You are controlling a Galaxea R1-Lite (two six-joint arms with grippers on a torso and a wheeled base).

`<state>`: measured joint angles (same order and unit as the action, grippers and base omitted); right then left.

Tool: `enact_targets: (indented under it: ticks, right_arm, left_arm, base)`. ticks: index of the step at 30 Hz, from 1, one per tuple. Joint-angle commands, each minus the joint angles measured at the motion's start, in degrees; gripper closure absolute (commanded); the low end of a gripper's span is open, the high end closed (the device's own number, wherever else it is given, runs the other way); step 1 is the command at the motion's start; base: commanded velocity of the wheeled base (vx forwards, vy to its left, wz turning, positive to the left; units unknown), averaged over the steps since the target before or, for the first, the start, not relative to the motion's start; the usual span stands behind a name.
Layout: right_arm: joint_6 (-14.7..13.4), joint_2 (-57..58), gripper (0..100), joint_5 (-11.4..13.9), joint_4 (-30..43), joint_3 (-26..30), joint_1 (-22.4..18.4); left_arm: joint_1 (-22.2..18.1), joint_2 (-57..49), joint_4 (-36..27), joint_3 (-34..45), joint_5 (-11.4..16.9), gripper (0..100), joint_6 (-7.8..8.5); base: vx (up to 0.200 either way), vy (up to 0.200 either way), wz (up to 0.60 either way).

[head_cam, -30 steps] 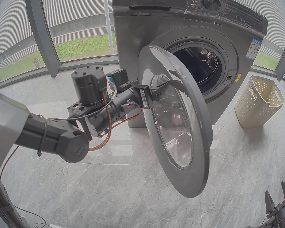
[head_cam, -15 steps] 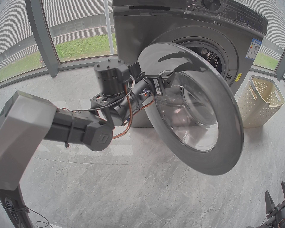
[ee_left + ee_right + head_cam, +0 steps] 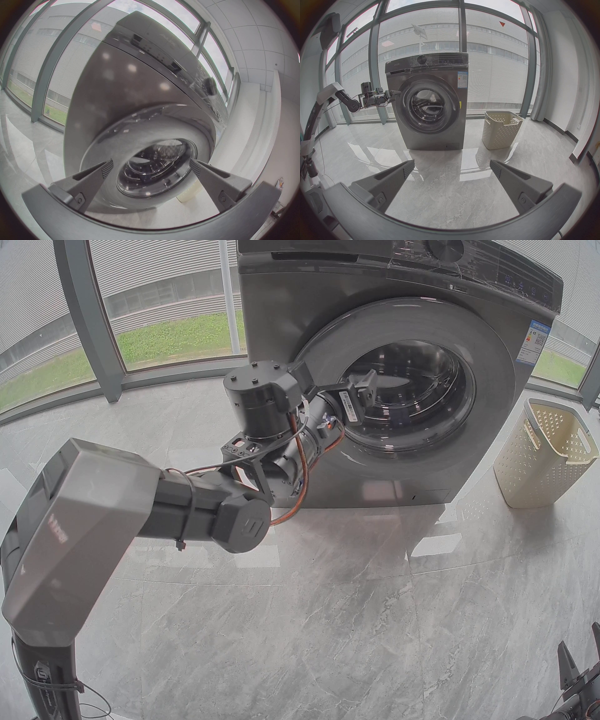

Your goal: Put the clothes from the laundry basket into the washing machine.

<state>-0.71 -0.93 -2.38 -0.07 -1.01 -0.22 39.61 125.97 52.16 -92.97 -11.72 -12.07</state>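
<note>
Washing machine (image 3: pixel 281 315) stands upright on the grey marble floor (image 3: pixel 312 627), its back to the windows (image 3: pixel 169 302). Its front is turned toward the robot. The control panel runs across the top edge.

Round door (image 3: pixel 406 396) lies flat against the front and looks shut. The glass porthole faces out, its axis level and pointing at the robot. Drum metal shows through the glass. Whether clothes lie inside cannot be told.

Laundry basket (image 3: pixel 544 455), cream and perforated, stands on the floor to the robot's right of the machine, near it but apart. It is upright with the mouth up. In the right wrist view the basket (image 3: pixel 501 129) shows a long side, with a handle cut-out at the right-hand short end. What it holds cannot be told.

Left arm (image 3: pixel 206 515) is stretched forward at door height. Left jaws are spread wide and hold nothing. They sit just at the left part of the door, aimed across its face. Contact with the door cannot be told.

Right jaws hang low over the floor, well back from the machine and facing it. They are spread wide and hold nothing.
</note>
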Motion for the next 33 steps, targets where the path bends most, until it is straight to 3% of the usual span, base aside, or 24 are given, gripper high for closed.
enact_targets:
  ticks: [1,5,6,9,10,11,15,20,24,27,33]
  right_arm:
    - [0.0,0.9,0,0.0,0.0,1.0,0.0]
    - [0.0,0.9,0,0.0,0.0,1.0,0.0]
    - [0.0,0.9,0,0.0,0.0,1.0,0.0]
    - [0.0,0.9,0,0.0,0.0,1.0,0.0]
    - [0.0,0.9,0,0.0,0.0,1.0,0.0]
    - [0.0,0.9,0,0.0,0.0,1.0,0.0]
    - [0.0,0.9,0,-0.1,0.0,1.0,0.0]
    - [0.0,0.9,0,0.0,0.0,1.0,0.0]
    - [0.0,0.9,0,0.0,0.0,1.0,0.0]
    - [0.0,0.9,0,0.0,0.0,1.0,0.0]
    - [0.0,0.9,0,0.0,0.0,1.0,0.0]
  left_arm:
    - [0.8,-3.3,-1.2,5.2,0.0,0,0.20]
    - [2.0,-8.4,-2.4,14.0,0.9,0,0.56]
    - [2.8,-13.2,-3.3,21.9,1.7,0,0.82]
    - [3.5,-20.1,-3.2,32.8,3.6,0,0.91]
    - [3.5,-20.1,-3.2,32.8,3.6,0,0.91]
    - [3.8,-25.6,-2.9,40.1,4.4,0,1.08]
    - [4.3,-39.7,-2.9,56.5,5.9,0,1.52]
    - [2.7,-56.4,-3.5,72.1,6.0,0,7.06]
    - [1.6,-67.9,-5.0,81.6,5.2,0,8.29]
    - [0.0,-75.3,-8.0,86.1,4.6,0,8.73]
    - [-11.3,-90.8,-20.1,89.1,4.7,0,9.08]
  base:
    - [0.000,0.000,0.00]
    - [0.000,0.000,0.00]
    - [0.000,0.000,0.00]
    - [0.000,0.000,0.00]
    - [0.000,0.000,0.00]
    - [0.000,0.000,0.00]
    - [0.000,0.000,0.00]
    - [0.000,0.000,0.00]
    - [0.000,0.000,0.00]
    - [0.000,0.000,0.00]
    - [0.000,0.000,0.00]
